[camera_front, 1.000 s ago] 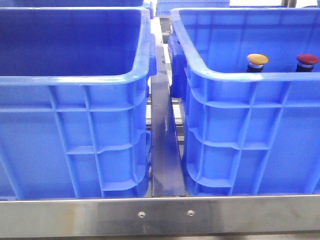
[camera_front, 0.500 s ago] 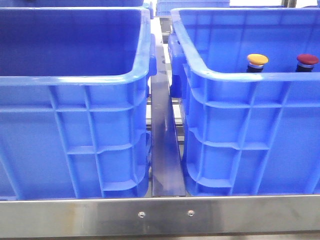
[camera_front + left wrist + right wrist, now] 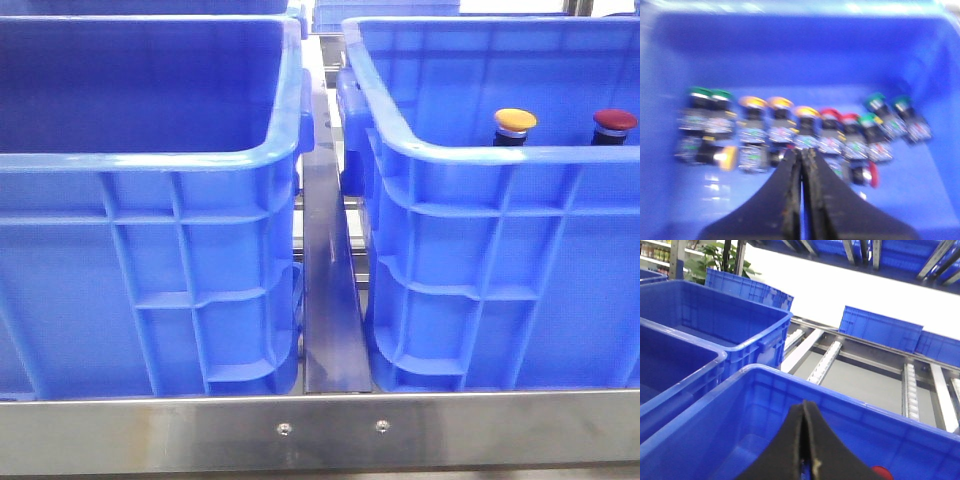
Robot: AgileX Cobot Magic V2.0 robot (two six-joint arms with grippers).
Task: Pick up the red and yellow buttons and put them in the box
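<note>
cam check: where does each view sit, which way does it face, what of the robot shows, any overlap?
Front view: low at the metal rail, facing forward at the left crate and right crate; the yellow button and red button peek over the right crate's rim. No robot parts.
Left wrist view: above a blue bin, looking down on blurred buttons; shut left gripper shows.
Right wrist view: over a crate rim, facing roller tracks; shut right gripper shows.
Shared: blue crates; which match, cannot tell.
</note>
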